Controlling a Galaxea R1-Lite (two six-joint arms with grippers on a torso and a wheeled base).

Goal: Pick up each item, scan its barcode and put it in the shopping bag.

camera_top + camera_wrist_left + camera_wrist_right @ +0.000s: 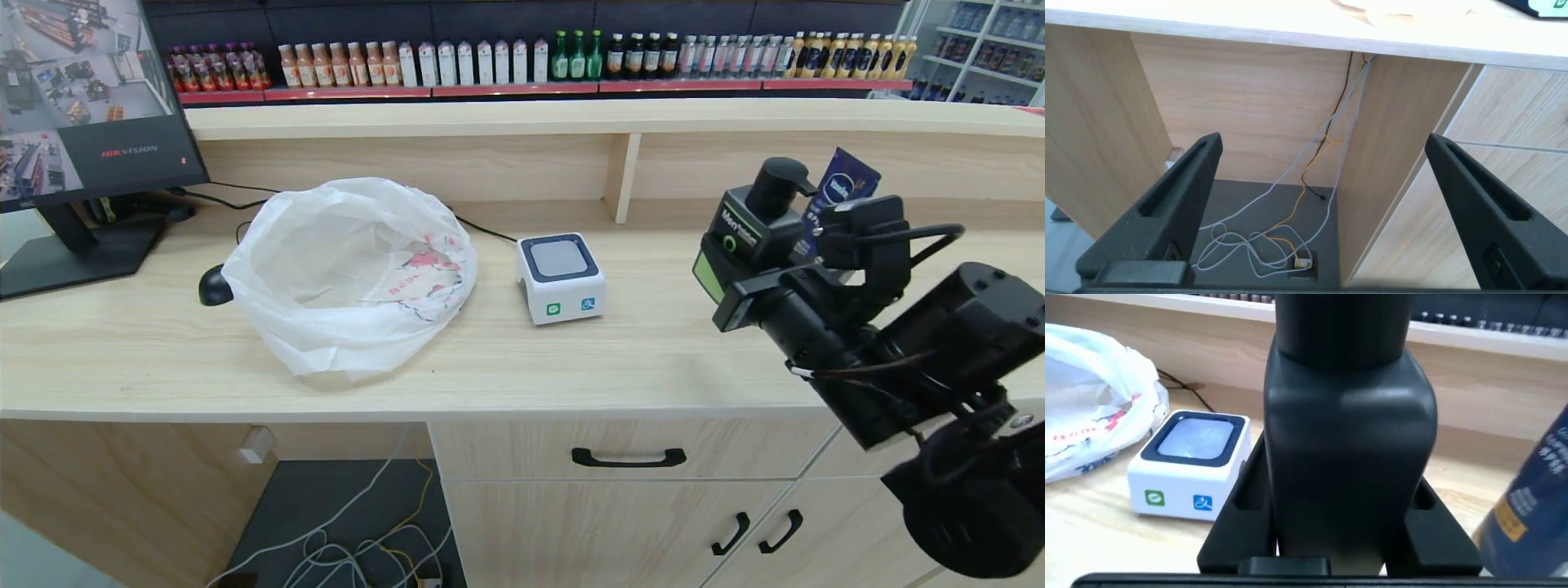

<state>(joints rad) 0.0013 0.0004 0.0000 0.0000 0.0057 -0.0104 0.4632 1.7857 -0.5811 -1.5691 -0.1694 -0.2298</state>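
- On the right of the counter (571,367), your right claw (784,261) is clamped on the black pump bottle (751,229), with a finger on each side of its body.
- You have the bottle held tilted above the counter, to the right of the scanner (561,278) and apart from it.
- A blue pouch (841,192) stands just behind the bottle, near the counter's back wall. You cannot tell whether the two touch.
- The scanner, a white box with a grey window on top, sits mid-counter, just right of the bag (351,273).
- The white bag lies open on the counter, its mouth facing up.
- A black mouse (214,286) touches the bag's left edge, and a monitor (82,106) stands at the far left.
- Your left claw (1323,212) is held out in front of the counter with its jaws spread wide and nothing between them.
- It faces the open bay under the counter, where cables (1266,245) lie on the floor.
- Drawers (522,449) with black handles fill the front to the right of that bay.
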